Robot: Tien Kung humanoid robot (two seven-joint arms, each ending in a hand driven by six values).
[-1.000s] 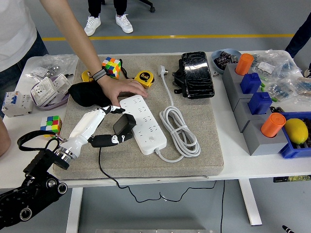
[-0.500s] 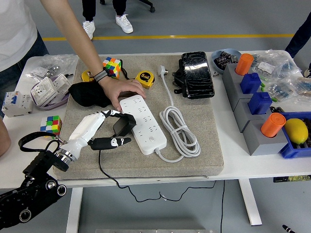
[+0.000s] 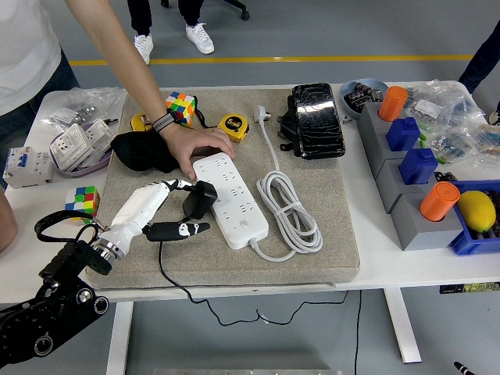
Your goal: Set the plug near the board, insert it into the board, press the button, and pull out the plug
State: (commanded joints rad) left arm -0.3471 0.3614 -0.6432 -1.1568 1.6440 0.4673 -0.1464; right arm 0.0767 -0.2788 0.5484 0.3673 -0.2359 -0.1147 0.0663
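Lab — cluttered test table (image 3: pixel 375 262).

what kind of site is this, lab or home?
Likely a robotics lab or test hall: grey floor with a yellow line, a white table crowded with test props like the power strip and Rubik's cubes, people standing around.

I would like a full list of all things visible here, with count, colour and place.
power strip: 1, white, pad centre, cord coiled right
plug: 1, black, at the strip's left edge
pad: 1, beige, on white table
tape measure: 1, yellow, pad's far edge
puzzle cubes: 2, multicoloured, far left and left edge
black pouch: 1, far centre
grey blocks: orange and blue pegs, right
lemon: 1, yellow, blue bin
person's hand: 1, on the strip's far end
left hand: 1, white-black, at the plug
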